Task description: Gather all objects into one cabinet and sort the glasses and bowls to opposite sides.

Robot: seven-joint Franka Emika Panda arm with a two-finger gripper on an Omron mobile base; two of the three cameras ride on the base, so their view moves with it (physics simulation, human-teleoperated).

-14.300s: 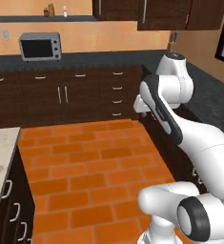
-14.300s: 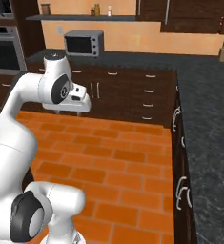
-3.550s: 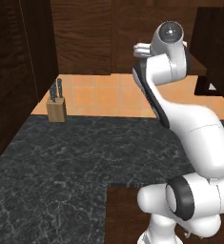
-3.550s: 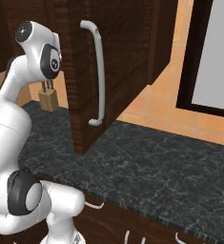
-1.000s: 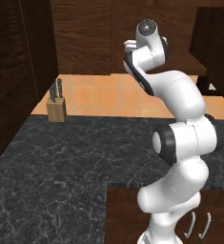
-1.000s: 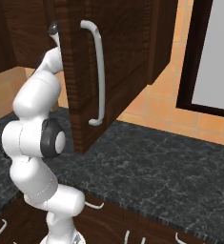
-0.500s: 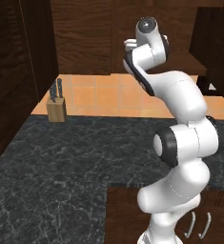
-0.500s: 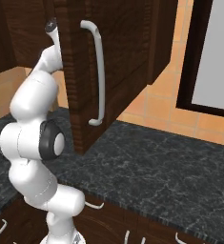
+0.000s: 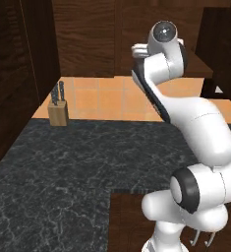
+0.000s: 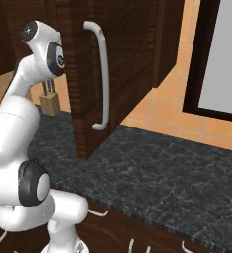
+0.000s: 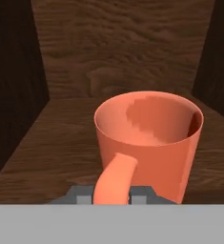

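A salmon-orange cup is held upright over the front edge of the wooden shelf inside the dark brown cabinet. Its side handle points toward me. My gripper is shut on that handle, with one grey fingertip on each side of it. The cup looks empty. In the left base view my arm reaches up toward the cabinet. The right base view has the open cabinet door with its long light-grey bar handle, and the door hides my hand there. The bowl and the other glasses are out of view.
A dark speckled counter runs below the cabinet. A wooden knife block stands at its back left against the orange tiled wall. The open door hangs over the counter beside my arm. A dark-framed pane is at the right.
The base has driven from the open kitchen floor to this counter, so the whole view differs. Within the last second my arm's top joint has shifted slightly right.
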